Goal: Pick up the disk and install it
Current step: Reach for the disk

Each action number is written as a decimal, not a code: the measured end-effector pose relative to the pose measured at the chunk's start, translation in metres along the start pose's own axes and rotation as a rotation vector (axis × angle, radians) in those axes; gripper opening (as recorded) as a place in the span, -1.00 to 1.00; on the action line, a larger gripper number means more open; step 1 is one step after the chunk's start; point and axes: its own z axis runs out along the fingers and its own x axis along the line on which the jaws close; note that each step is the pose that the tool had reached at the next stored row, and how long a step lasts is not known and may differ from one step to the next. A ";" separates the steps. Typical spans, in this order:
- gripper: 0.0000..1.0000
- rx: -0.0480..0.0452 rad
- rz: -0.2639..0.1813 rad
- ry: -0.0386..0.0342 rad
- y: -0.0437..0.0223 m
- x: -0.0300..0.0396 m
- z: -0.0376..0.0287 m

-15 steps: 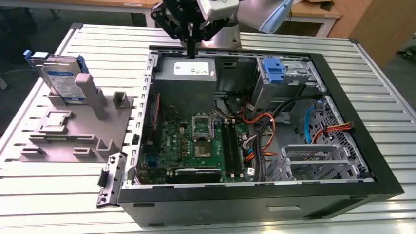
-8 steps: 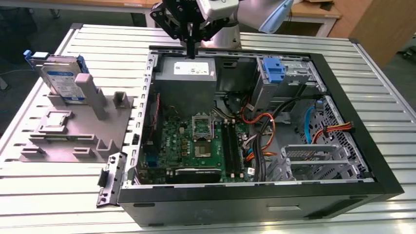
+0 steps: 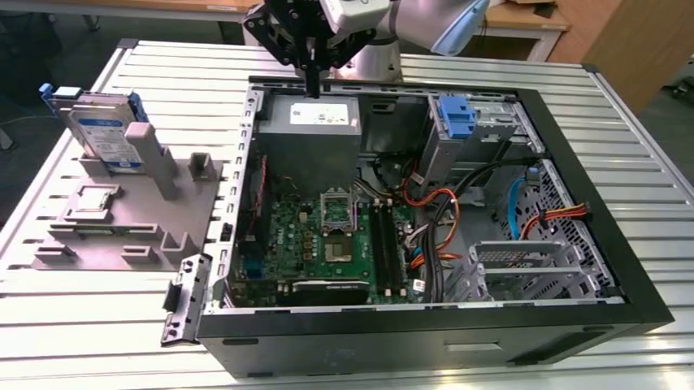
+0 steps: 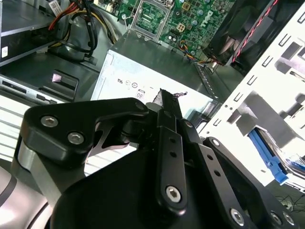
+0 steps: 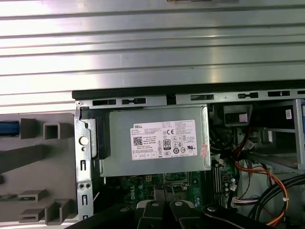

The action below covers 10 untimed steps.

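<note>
The black 2-fingered gripper (image 3: 312, 89) hung over the 12 o'clock edge of the open black computer case (image 3: 434, 318). Its slim fingers (image 4: 167, 143) were pressed together with no gap and nothing between them, and the tips were just above the silver-grey power supply box with a white label (image 3: 314, 116). The disk (image 3: 101, 130), a flat silver-grey hard drive with a blue-and-white label in a bright blue plastic carrier, stood on edge outside the case, toward 10 o'clock in the exterior view and well apart from the gripper. It sat at the 12 o'clock end of the grey multi-post fixture block (image 3: 119, 223) on the slatted metal table (image 3: 195, 65). Inside the case lay the green motherboard (image 3: 325, 236), with a blue plastic bracket (image 3: 456, 118) at 1 o'clock.
</note>
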 end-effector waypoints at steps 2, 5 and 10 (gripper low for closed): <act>-0.80 0.0001 0.000 0.0001 0.0000 0.0002 -0.0001; -0.80 0.0000 0.000 0.0000 -0.0001 0.0012 0.0000; -0.80 0.0001 0.000 0.0001 -0.0004 0.0044 0.0001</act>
